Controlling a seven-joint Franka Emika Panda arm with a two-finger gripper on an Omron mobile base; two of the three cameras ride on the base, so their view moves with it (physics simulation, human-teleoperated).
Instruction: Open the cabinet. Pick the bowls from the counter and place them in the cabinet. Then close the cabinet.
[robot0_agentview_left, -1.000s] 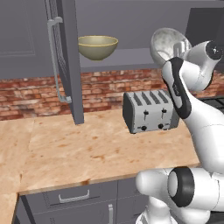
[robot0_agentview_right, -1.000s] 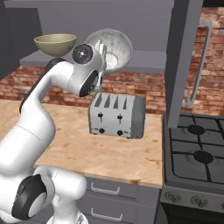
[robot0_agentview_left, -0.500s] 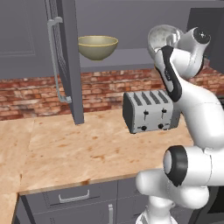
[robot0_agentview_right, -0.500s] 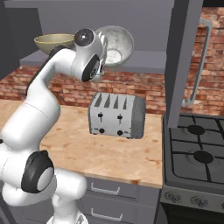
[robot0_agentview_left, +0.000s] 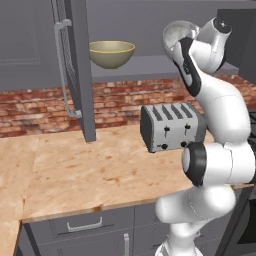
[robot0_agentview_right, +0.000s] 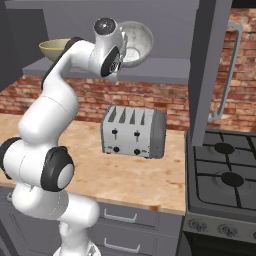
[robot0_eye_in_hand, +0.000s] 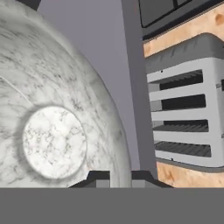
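**Marbled bowl held high at the open cabinet**

Nearest the base, grey drawer fronts (robot0_agentview_left: 85, 225) with short handles sit under the thick edge of the worktop (robot0_agentview_left: 95, 175), a tan slab with reddish mottling. A silver four-slot toaster (robot0_agentview_left: 170, 127) stands on it towards the back, in front of the red brick wall (robot0_agentview_left: 120, 100); a gas hob (robot0_agentview_right: 225, 170) adjoins the worktop on the right.

Above the toaster, the arm reaches up and the end effector (robot0_eye_in_hand: 120, 177) is clamped together on the white marbled bowl (robot0_eye_in_hand: 57, 113), which is tilted on its side: the hand view looks at its round inner bottom, and the right base view sees into its hollow (robot0_agentview_right: 135, 42).

Farther back, the cabinet (robot0_agentview_left: 75, 65) stands open, its left door swung out with the long silver bar handle (robot0_agentview_left: 62, 65) facing the room, its right door (robot0_agentview_right: 210, 75) likewise open. Inside, the olive-tan bowl (robot0_agentview_left: 112, 53) sits upright on the cabinet floor, well to the left of the marbled bowl
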